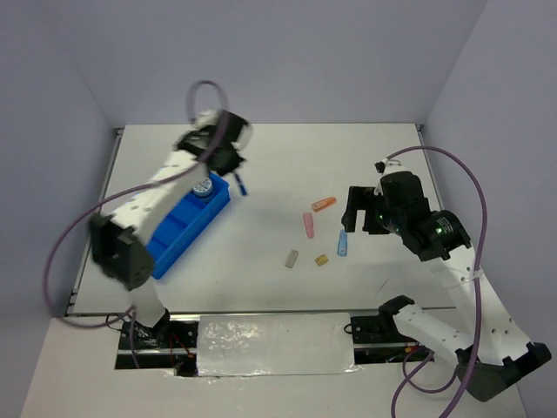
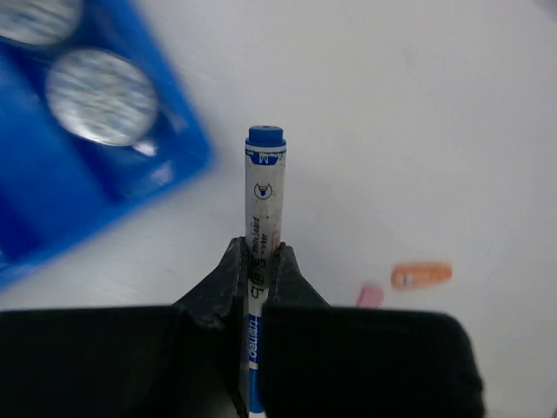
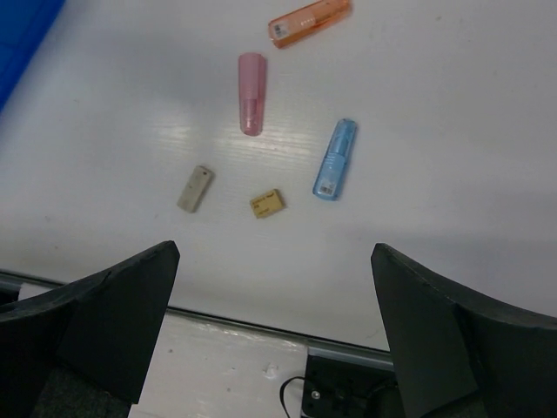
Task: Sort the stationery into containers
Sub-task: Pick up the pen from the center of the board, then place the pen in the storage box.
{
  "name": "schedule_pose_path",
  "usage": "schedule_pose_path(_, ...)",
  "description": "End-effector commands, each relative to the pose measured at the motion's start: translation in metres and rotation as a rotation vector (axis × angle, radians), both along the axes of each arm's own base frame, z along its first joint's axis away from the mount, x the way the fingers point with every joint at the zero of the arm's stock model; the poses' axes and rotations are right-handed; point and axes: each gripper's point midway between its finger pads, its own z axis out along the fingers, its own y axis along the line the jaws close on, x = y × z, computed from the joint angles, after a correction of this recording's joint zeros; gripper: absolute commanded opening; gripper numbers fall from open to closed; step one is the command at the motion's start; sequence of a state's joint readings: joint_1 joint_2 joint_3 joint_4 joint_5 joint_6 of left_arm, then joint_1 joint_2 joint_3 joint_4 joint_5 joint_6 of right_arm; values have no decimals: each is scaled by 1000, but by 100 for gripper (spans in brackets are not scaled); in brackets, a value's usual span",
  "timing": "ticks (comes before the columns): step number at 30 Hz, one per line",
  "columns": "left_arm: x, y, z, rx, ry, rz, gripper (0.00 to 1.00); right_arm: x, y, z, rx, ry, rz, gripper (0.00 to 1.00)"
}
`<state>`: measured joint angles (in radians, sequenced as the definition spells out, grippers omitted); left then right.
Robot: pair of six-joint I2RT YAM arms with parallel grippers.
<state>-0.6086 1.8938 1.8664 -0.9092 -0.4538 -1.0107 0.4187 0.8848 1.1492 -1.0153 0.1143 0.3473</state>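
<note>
Left wrist view shows the left gripper (image 2: 258, 261) closed tight on the pen (image 2: 263, 187), jaws pinching the barrel partway along so the blue cap end juts forward past the fingertips; a grip that far back probably leaves the free end clear to be aimed into a compartment. The blue tray (image 2: 52, 218) sits to the pen's left, with two patterned discs (image 2: 102, 96) lying in its end compartment, so like seems to be grouped with like. From the top external view the pen hangs just beside the tray's far corner; it is held well clear of the worktop (image 1: 348, 157). The right gripper (image 1: 352, 213) is spread wide and holds nothing; it hovers above the loose pieces, likely so that it can take one while the other arm is busy. Below it lie the pink capsule (image 3: 251, 93), the orange capsule (image 3: 309, 22) and the light-blue capsule (image 3: 335, 159), all apart from one another, with the grey block (image 3: 195, 188) and the tan block (image 3: 267, 203) nearer the arms; none of these is in the tray yet. The worktop is plain white and matt, with a strip of shiny silver foil (image 1: 274, 344) along its near edge; pale lilac-grey walls close it in on three sides.
</note>
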Motion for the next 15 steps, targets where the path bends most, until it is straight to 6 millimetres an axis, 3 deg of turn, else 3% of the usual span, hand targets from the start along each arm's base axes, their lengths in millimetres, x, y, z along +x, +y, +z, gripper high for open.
schedule_pose_path(1, -2, 124, 10, -88, -55, 328, 2, 16, 23, 7, 72, -40, 72, 100)
schedule_pose_path(2, -1, 161, 23, -149, -105, 418, 1, 18, 27, 3, 81, -32, 81, 100)
schedule_pose_path(3, -9, 177, 3, -156, -77, 454, 1, 18, 33, 1, 102, -19, 100, 100)
schedule_pose_path(5, -9, 210, -4, -189, -104, 533, 5, 21, 39, -8, 113, 12, 106, 100)
schedule_pose_path(11, 9, 255, -30, -189, -96, 600, 15, 17, 56, -23, 182, 60, 156, 100)
schedule_pose_path(15, 13, 264, -41, -174, -74, 615, 20, 15, 58, -28, 198, 75, 157, 100)
